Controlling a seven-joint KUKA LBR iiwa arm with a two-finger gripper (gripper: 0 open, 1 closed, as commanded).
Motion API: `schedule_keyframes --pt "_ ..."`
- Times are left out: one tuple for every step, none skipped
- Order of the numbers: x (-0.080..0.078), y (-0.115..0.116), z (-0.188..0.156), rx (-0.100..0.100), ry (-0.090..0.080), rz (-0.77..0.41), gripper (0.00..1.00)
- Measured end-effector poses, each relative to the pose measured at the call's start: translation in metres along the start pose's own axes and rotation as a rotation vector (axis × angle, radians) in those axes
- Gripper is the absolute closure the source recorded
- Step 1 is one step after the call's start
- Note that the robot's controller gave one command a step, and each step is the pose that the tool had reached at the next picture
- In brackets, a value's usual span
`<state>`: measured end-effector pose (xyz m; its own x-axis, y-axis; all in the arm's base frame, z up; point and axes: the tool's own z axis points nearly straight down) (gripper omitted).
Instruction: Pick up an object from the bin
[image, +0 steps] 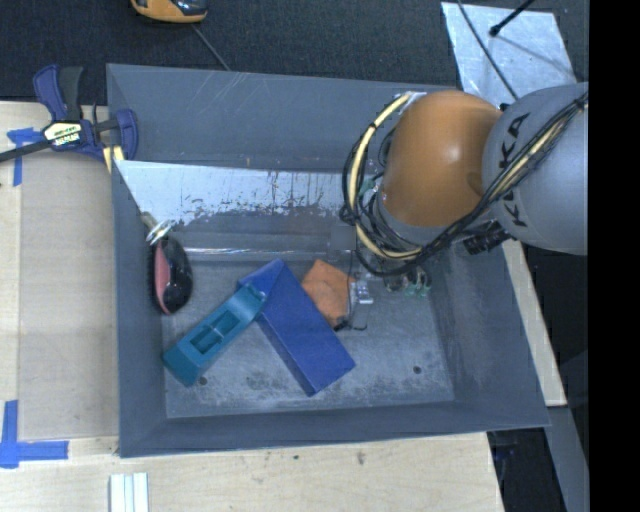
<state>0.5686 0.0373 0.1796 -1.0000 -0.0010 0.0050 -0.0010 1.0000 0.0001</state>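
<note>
My gripper (352, 305) reaches down under the arm's orange cover, near the middle of the bin. Its fingertips sit at the right edge of an orange-brown, sponge-like block (324, 285). A dark blue flat box (300, 325) lies diagonally just left of and below the fingers, partly over the orange block. A teal-blue plastic piece (212, 335) leans against the blue box's left side.
A black and pink oblong object (170, 275) with a metal ring lies by the bin's left wall. The arm with its orange cover and cables hangs over the bin's upper right part. Bare floor lies to the right of the gripper and along the front.
</note>
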Motion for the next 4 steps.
schedule_keyframes --pt "-0.002 0.000 -0.005 0.000 -0.008 0.001 0.00" --pt "-0.006 -0.008 0.023 0.000 -0.012 -0.032 0.00" --pt "-0.011 -0.014 0.045 0.000 -0.006 0.012 0.00" --pt "-0.028 -0.040 0.107 -0.001 -0.010 -0.110 1.00"
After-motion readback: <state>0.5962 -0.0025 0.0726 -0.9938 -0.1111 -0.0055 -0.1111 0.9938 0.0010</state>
